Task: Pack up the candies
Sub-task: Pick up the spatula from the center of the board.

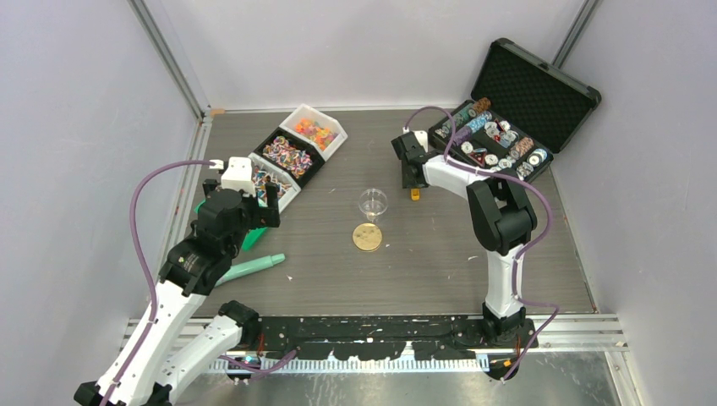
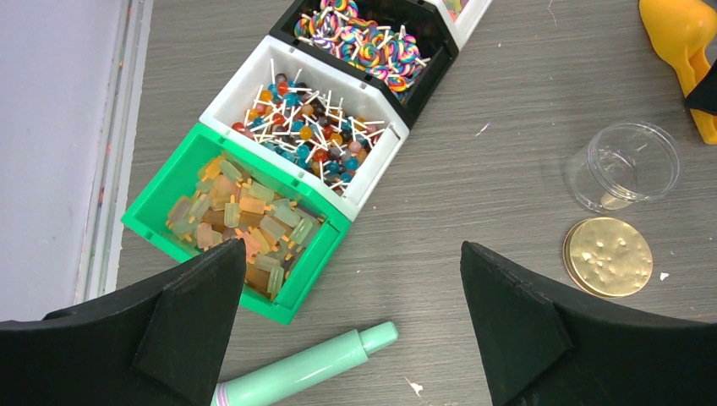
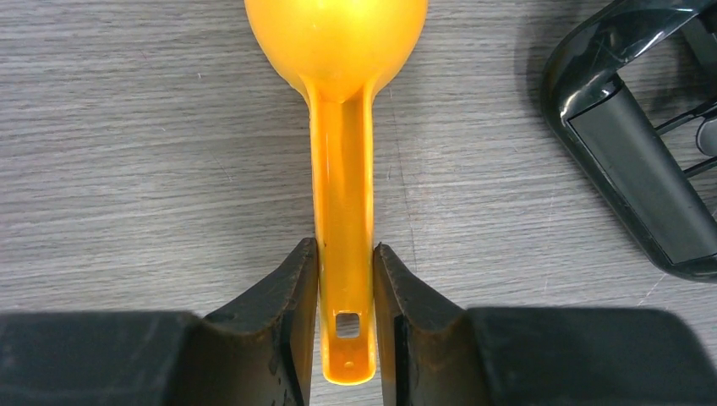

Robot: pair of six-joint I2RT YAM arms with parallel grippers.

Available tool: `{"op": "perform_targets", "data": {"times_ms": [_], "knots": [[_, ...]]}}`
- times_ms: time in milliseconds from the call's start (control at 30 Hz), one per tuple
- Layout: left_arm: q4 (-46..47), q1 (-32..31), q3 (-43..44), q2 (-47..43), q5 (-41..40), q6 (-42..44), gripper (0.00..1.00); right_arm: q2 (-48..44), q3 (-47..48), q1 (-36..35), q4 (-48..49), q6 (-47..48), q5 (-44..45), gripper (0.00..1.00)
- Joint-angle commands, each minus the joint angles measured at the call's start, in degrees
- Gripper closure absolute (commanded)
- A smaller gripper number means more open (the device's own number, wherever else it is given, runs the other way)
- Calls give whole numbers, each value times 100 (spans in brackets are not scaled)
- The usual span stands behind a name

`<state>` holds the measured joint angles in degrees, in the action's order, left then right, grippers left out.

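Observation:
The candies fill a row of small bins at the left: orange-red ones (image 1: 314,131), striped swirls on sticks (image 2: 363,42), small round lollipops (image 2: 309,127) and pale golden ice-lolly shapes (image 2: 237,224) in a green bin (image 2: 161,211). My left gripper (image 2: 353,254) hangs wide open above the table beside the green bin, holding nothing. The orange scoop (image 3: 342,169) lies flat on the table. My right gripper (image 3: 345,254) is shut on the end of its handle, one finger against each side. In the top view the right gripper (image 1: 412,179) is right of a clear cup (image 1: 372,203).
A flat gold disc (image 1: 367,237) lies just in front of the cup. A mint-green pen (image 2: 304,372) lies under my left gripper. An open black case (image 1: 541,93) of poker chips stands at the back right, its handle (image 3: 626,144) close to the scoop.

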<state>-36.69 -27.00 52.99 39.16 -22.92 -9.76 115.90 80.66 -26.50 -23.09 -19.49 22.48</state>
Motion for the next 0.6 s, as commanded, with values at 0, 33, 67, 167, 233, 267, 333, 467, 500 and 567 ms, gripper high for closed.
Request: {"op": "perform_targets", "data": {"times_ms": [0,33,67,167,233,267,333,467,500,567], "knots": [[267,-24,-23,26,-9,97,1,-451,-91,6,58,16,-33,86],[275,-24,-20,30,-6,105,1,-529,-122,6,39,7,-67,87],[276,-24,-24,36,-3,106,1,-612,-140,9,9,1,-123,88],[299,-23,-34,69,6,106,2,-882,-242,7,-91,-47,-259,89],[294,-24,-47,95,14,106,2,-1096,-340,12,-131,-93,-379,90],[297,-24,-44,102,20,106,2,-1217,-398,11,-152,-122,-436,91],[323,-24,-66,118,40,79,3,-1468,-492,12,-198,-187,-590,93],[492,-23,-142,103,115,-140,4,-2015,-714,9,-259,-362,-1052,96],[559,-19,-167,97,198,-252,5,-2178,-779,7,-265,-424,-1198,96],[666,-18,-164,103,420,-592,6,-2602,-940,6,-220,-561,-1564,98]]}}
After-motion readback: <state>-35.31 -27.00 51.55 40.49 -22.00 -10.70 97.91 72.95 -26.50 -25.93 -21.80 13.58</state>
